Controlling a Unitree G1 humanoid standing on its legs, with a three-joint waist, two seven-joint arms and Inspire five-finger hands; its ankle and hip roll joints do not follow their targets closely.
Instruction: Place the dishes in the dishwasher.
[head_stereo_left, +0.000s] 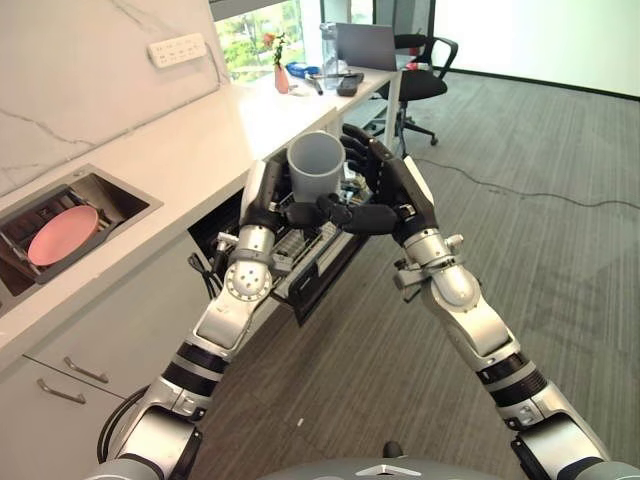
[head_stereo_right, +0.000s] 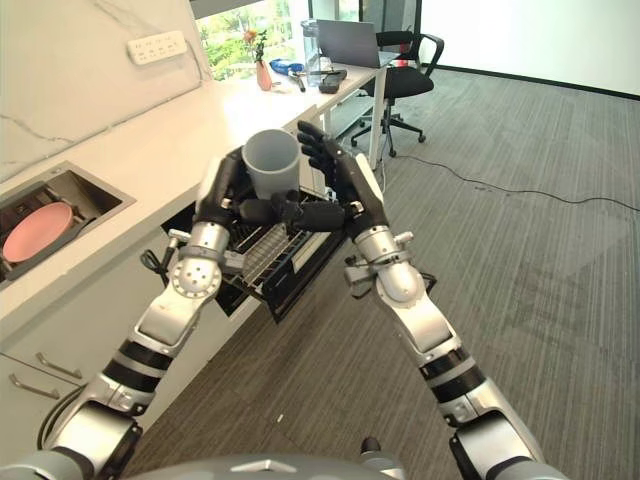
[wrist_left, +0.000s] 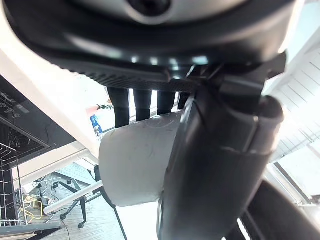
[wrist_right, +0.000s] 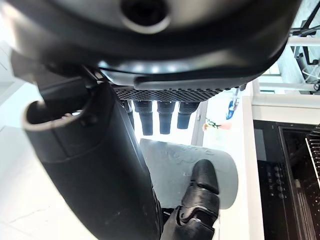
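left hand (head_stereo_left: 268, 200): fingers curled round the grey cup (head_stereo_left: 316, 166), upright, held from its left side.
right hand (head_stereo_left: 385, 190): on the cup's other side, fingers still open behind it, thumb across the front. Only the left hand grips it.
cup position: above the open dishwasher rack (head_stereo_right: 262, 252), not yet in it.
risk: likely mid-handover; if the left hand releases early, the cup could tip or drop onto the rack.
surroundings: bench (head_stereo_left: 190, 150) left of the hands; pink plate (head_stereo_left: 62, 234) in the sink (head_stereo_left: 118, 205), well apart.
obstruction: none obvious below the cup.
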